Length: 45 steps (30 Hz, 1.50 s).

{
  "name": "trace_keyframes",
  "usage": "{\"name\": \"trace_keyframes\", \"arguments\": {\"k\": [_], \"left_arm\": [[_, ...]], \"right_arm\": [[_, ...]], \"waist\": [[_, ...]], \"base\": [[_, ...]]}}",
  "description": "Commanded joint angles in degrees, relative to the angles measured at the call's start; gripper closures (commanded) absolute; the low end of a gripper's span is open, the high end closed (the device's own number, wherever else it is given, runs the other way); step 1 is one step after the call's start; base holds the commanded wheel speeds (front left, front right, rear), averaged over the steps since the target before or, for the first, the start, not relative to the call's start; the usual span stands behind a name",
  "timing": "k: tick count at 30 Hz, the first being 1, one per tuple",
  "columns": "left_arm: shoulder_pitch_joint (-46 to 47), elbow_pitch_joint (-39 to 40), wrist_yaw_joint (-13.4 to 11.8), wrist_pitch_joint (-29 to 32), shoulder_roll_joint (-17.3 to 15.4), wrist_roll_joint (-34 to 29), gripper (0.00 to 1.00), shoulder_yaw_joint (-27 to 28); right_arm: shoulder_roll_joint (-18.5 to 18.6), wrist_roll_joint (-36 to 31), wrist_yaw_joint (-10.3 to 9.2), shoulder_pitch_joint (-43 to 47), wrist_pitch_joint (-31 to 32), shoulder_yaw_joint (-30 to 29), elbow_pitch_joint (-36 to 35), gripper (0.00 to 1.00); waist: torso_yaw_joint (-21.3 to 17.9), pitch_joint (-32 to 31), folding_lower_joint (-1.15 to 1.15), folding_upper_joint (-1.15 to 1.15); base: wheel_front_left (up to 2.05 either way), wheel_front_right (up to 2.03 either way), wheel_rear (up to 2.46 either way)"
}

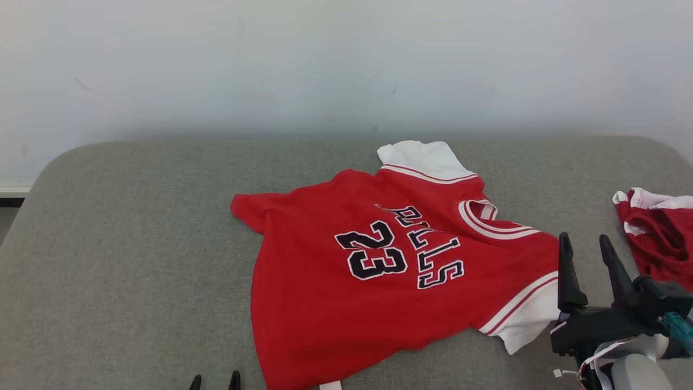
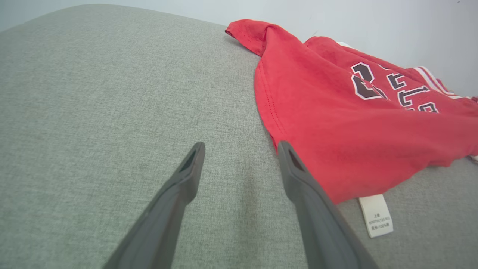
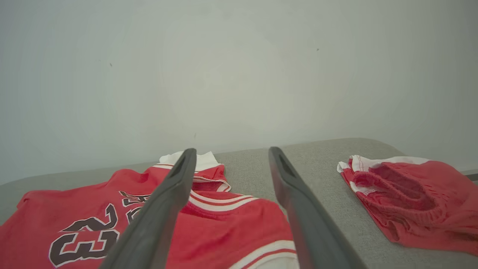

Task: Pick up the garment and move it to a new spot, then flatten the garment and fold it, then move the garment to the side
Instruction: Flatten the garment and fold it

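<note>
A red basketball jersey [image 1: 368,271] with a black 23 and white sleeves lies spread, slightly rumpled, in the centre of the head view on a grey padded surface [image 1: 135,244]. At lower right, the right gripper [image 1: 584,238] sits just beside the jersey's white sleeve, fingers wide apart, holding nothing. At the bottom edge, left of centre, the left gripper [image 1: 215,379] is also spread wide and empty, near the hem. A second red garment [image 1: 658,233] lies at the right edge.

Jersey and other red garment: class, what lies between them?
Bare grey cushion separates the jersey from the other red garment, in the right wrist view; in the head view the open right gripper stands in that gap.
</note>
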<state>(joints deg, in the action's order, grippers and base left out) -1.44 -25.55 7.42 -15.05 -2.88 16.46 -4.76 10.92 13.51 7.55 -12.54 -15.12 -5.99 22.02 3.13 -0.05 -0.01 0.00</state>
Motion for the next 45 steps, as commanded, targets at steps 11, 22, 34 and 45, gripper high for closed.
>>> {"name": "trace_keyframes", "arguments": {"k": [11,22,34,45], "left_arm": [[-0.2,0.0,0.0,-0.2,0.0,-0.6,0.00,-0.1],[1.8,0.9,0.0,-0.2,0.0,0.0,0.00,-1.2],[3.7,0.8,0.0,-0.2,0.0,0.5,0.00,-2.3],[0.9,0.4,0.0,-0.2,0.0,0.7,0.00,-0.6]], "right_arm": [[-1.9,-2.1,-0.16,4.3,0.0,0.2,5.9,0.00],[-2.7,-0.9,-0.16,8.2,0.0,1.8,9.6,0.00],[-2.6,0.1,-0.16,5.8,0.1,6.6,12.4,0.67],[-0.8,-3.7,-0.16,9.7,0.0,2.5,1.1,1.00]], "waist": [[-0.3,1.3,0.01,0.00],[-0.7,5.0,0.01,0.00],[-0.1,7.2,0.01,0.00],[-2.6,2.4,0.01,0.00]], "base": [[0.00,0.00,0.00],[0.00,0.00,0.00],[0.00,0.00,0.00],[0.00,0.00,0.00]]}}
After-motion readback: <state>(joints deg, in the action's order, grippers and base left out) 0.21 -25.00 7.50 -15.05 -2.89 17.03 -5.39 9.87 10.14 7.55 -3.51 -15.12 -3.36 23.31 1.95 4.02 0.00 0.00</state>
